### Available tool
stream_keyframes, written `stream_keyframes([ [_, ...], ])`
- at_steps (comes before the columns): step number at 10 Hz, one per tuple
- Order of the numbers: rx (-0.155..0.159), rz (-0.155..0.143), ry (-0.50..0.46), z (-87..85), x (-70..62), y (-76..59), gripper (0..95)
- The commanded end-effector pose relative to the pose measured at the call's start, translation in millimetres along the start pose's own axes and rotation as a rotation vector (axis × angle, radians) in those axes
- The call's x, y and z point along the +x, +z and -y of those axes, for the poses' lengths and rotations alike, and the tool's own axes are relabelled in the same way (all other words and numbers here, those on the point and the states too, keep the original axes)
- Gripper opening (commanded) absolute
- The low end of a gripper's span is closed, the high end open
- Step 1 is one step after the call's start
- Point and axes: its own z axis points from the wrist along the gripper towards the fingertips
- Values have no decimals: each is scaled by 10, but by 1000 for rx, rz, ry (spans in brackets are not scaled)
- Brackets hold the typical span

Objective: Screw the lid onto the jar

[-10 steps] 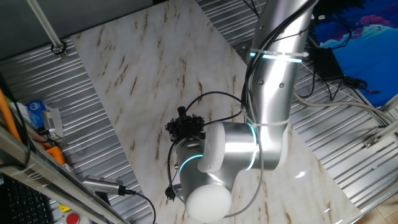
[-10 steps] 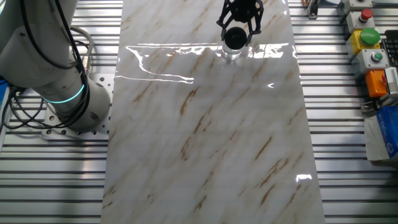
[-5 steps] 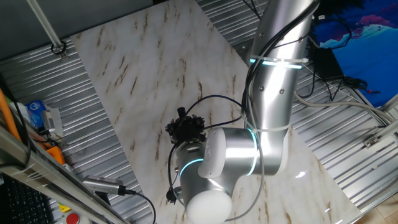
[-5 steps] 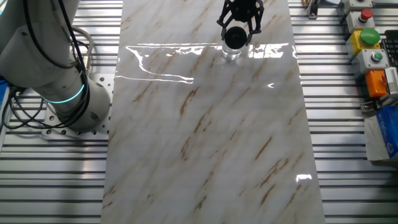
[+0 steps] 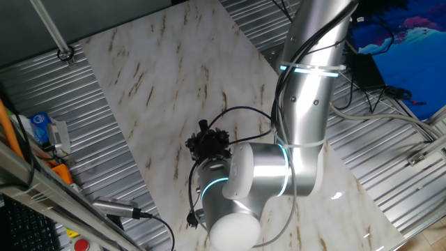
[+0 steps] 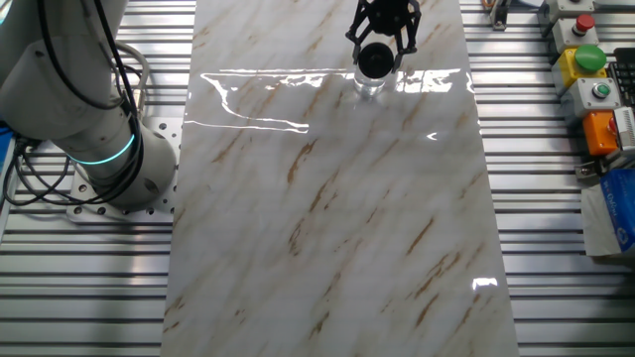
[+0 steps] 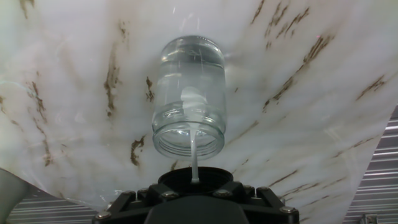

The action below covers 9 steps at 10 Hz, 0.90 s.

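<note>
Tool (image 6: 381, 45) pinches the lid (image 6: 374, 60), held just above the jar (image 6: 371, 85). Jar stands upright on the table (image 6: 327, 218), mouth open.

Arm (image 5: 306, 104) bent low; fingers (image 6: 401, 28) closed round lid (image 6: 374, 59).

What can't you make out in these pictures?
- Jar and lid: hidden by the arm in one fixed view.
- End effector finger contact on the lid: too small in the other fixed view.
- Lid in hand view: cut off by the bottom edge and mount, so thread engagement is unclear.
</note>
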Motion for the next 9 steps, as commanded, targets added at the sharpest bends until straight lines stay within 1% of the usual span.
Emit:
stream_keyframes([
  [1,1,-3,2,0,1,1,0],
  [5,-2,6,3,-9,2,-10,0],
  [6,0,0,7,-12,-1,-16,0],
  [9,-3,4,2,22,-30,-21,0],
])
